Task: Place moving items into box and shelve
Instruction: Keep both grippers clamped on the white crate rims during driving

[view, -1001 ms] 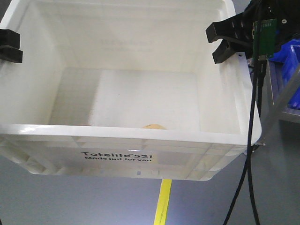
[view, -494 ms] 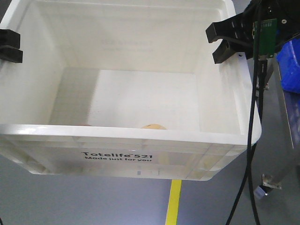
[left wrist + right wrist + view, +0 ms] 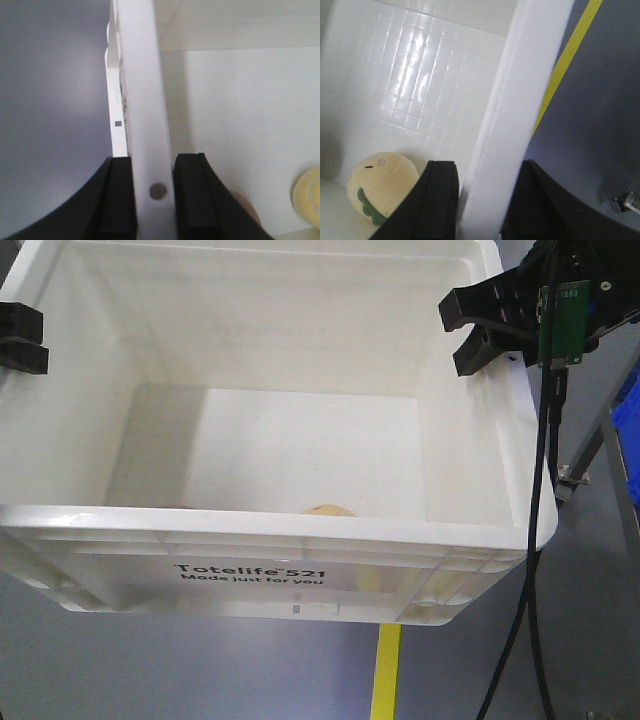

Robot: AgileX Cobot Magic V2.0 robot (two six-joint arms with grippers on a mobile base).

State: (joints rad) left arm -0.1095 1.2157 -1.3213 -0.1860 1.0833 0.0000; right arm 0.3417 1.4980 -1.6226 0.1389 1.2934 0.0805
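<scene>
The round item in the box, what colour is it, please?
The item is pale yellow with a green patch; right wrist view.

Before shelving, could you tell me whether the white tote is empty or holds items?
Not empty: a pale yellow lump lies on the floor of the tote, a pinkish lump nearby.

Bun (image 3: 382, 185) in box (image 3: 300, 540) — by near wall.

We saw a smooth grey floor (image 3: 150, 660) in the lower part of the front view, and soft light was reflected on it. A yellow stripe (image 3: 385, 675) ran over this floor at the lower middle, down to the bottom edge. At the right edge there was a slanted metal bar (image 3: 590, 450), and beside it a small part of a blue plastic bin (image 3: 632, 420).
</scene>
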